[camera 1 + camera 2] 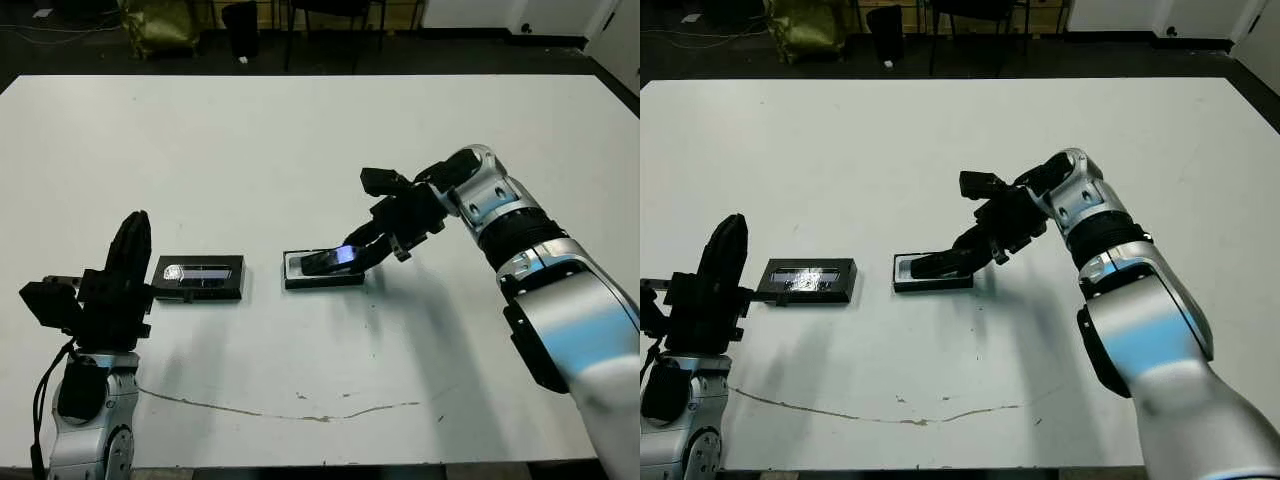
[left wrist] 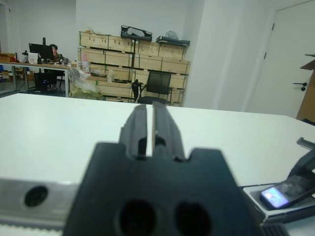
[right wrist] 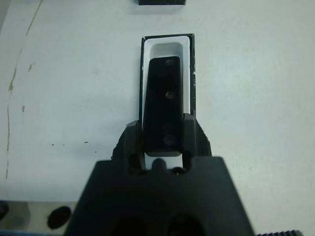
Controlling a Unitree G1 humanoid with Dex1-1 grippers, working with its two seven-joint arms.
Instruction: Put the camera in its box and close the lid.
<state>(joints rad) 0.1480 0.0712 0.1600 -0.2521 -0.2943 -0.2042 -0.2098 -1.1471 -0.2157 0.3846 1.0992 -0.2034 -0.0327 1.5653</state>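
The camera (image 3: 162, 105) lies lengthwise over the white-lined box (image 3: 189, 73), its far end reaching toward the box's far wall and its near end pinched between the two fingers (image 3: 132, 140) of the right claw (image 1: 362, 250), which is closed on the bar's long sides. From the head views the camera sits tilted, its free end low in the tray and its held end raised a little, with a bluish glint on its face near the claw. Whether that low end touches the lining cannot be told. The box rests flat on the white worktop (image 1: 300, 150), near the middle and toward the front edge. Just beside it, on the robot's left and apart from it, lies the lid (image 1: 199, 277), a flat black panel with a silver round mark at the end farther from the box and a pale glossy strip along its top. The right arm (image 1: 500, 215) reaches in from the right side, bent down toward the box. The left claw (image 1: 130, 245) is held roughly level, pointing forward, above the worktop close to the lid's outer end, gripping nothing, its two fingers (image 2: 140, 125) pressed nearly together with only a thin slit between them. A faint brownish line (image 1: 300, 412) runs along the worktop near its front edge.
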